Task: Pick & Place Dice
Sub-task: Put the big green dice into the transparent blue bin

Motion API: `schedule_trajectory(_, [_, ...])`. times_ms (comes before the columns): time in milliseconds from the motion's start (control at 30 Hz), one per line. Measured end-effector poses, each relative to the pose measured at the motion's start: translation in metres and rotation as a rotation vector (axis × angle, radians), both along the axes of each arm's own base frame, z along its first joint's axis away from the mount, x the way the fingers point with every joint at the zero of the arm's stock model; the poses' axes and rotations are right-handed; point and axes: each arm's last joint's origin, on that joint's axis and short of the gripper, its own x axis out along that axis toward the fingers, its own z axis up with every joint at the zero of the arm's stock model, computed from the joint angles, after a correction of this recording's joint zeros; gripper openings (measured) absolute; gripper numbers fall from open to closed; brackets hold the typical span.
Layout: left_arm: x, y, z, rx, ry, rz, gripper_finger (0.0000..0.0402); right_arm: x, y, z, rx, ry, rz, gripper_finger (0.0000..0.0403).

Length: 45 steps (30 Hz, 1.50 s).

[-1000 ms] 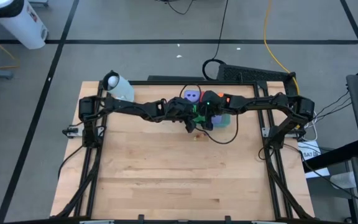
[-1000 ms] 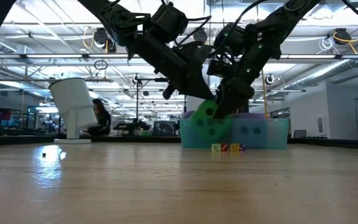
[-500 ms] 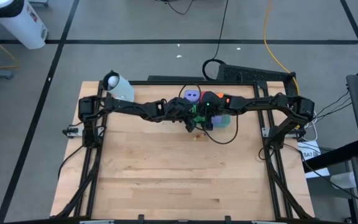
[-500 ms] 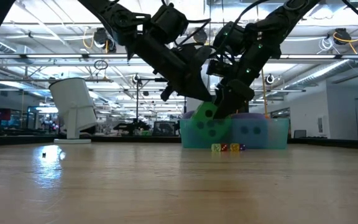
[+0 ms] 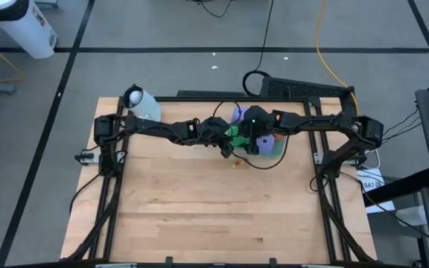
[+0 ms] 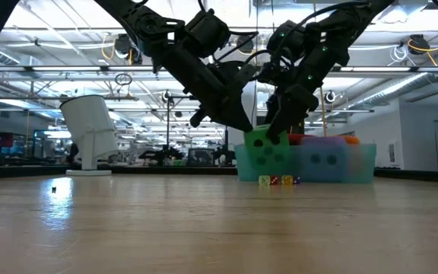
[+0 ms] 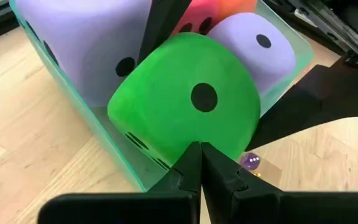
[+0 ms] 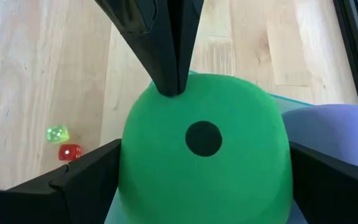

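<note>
High view: the desk [image 5: 199,208] carries a translucent green tray [image 6: 360,164] at its far middle, where both arms meet. The green die [image 8: 204,149] sits at the tray's edge beside a purple die [image 7: 263,46]. The right pincer [image 8: 204,165] straddles it, fingers spread wide; the left pincer [image 7: 199,168] is closed, tips touching it. It looks light and squashy, best squeezed across opposite flat faces
</note>
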Motion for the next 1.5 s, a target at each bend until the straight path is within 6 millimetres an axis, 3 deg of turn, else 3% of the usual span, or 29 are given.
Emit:
schedule_trajectory(500, [0.01,-0.004,0.02,0.109,-0.184,-0.13,0.0003,-0.009,-0.009,-0.005,0.138,-0.017,0.02,0.0398])
schedule_trajectory(700, [0.009,0.001,0.022,0.083,-0.173,-0.19,0.0002,-0.008,-0.011,-0.005,0.141,-0.034,0.024,0.0398])
schedule_trajectory(1000, [0.012,0.003,0.013,0.093,-0.159,-0.262,0.0003,-0.004,-0.012,-0.002,0.135,-0.098,0.051,0.0398])
schedule_trajectory(1500, [0.013,0.029,-0.028,-0.032,-0.076,-0.235,0.0002,0.002,-0.012,0.005,0.167,-0.197,0.111,0.0398])
